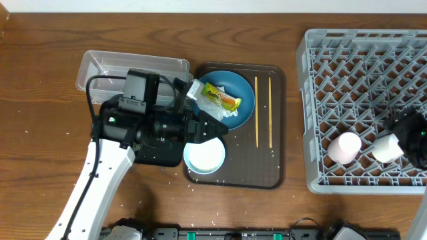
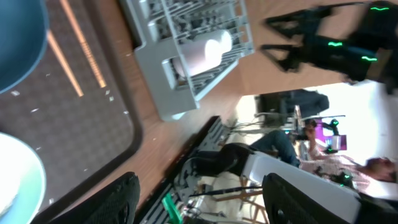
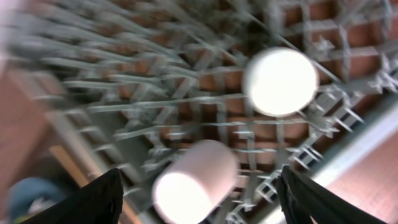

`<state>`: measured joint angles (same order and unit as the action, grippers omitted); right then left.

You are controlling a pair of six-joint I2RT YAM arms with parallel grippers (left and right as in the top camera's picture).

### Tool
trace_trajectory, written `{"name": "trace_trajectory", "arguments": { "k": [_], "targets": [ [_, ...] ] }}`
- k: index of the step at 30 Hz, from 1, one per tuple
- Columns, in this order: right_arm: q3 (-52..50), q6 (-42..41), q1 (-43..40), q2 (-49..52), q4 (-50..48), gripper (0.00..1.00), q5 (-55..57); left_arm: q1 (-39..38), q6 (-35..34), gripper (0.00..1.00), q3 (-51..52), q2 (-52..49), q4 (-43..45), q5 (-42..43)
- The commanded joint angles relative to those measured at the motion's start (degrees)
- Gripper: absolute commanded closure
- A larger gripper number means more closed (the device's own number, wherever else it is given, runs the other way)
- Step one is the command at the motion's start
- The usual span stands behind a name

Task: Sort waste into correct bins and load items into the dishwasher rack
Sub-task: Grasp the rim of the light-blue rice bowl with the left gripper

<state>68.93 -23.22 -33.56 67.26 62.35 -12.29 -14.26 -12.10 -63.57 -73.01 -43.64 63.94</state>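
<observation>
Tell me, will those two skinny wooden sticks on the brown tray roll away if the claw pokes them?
Maybe a little. The chopsticks are thin and lie flat, apart, on the brown tray, so a sideways poke could roll them, though the tray's raised edge would likely stop them. They look light and stiff, and slim enough to be tricky to pinch.

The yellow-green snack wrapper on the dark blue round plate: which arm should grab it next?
Left, probably. The open left gripper hangs over the brown serving tray near the yellow-green snack wrapper; the right gripper is far off over the light-grey plastic rack.
</observation>
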Motion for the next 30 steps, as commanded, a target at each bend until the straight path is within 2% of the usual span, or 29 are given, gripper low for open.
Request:
{"name": "trace_trajectory", "arguments": {
  "k": [1, 5, 8, 10, 13, 17, 22, 25, 30],
  "targets": [
    [2.19, 5.25, 2.12, -5.97, 0.48, 0.24, -9.6, -1.49, 1.6, 0.34, -0.63, 0.44, -1.03, -5.92],
    [2.19, 8.74, 6.45, -12.13, 1.42, 0.25, -14.73, -4.74, 1.57, 0.34, -0.63, 1.03, -3.76, -16.63],
    [2.16, 9.44, 10.36, -15.61, 3.43, 0.22, -14.51, -8.87, 1.51, 0.35, -0.59, 0.98, -8.07, -31.28],
    [2.14, 9.68, 12.35, -16.81, 4.92, 0.21, -14.49, -12.31, -0.44, 0.35, 0.04, 0.76, -10.32, -42.27],
    [2.14, 11.52, 14.38, -17.29, 7.17, 0.2, -14.47, -17.55, -5.03, 0.35, 2.67, 0.24, -9.64, -51.63],
    [2.1, 12.2, 15.19, -16.76, 9.11, 0.2, -13.97, -25.22, -9.44, 0.39, 7.39, -2.21, -2.4, -57.59],
    [2.1, 12.61, 15.23, -16.35, 9.53, 0.2, -13.86, -32.44, -9.88, 0.46, 9.09, -9.57, 5.44, -63.69],
    [2.1, 12.66, 15.26, -16.35, 9.92, 0.2, -13.84, -34.14, -11.41, 0.49, 9.09, -14.27, 7.39, -66.14],
    [2.1, 13.05, 15.26, -16.35, 10.58, 0.2, -13.57, -34.36, -12.31, 0.61, 9.09, -18.75, 9.66, -66.58]
  ]
}}
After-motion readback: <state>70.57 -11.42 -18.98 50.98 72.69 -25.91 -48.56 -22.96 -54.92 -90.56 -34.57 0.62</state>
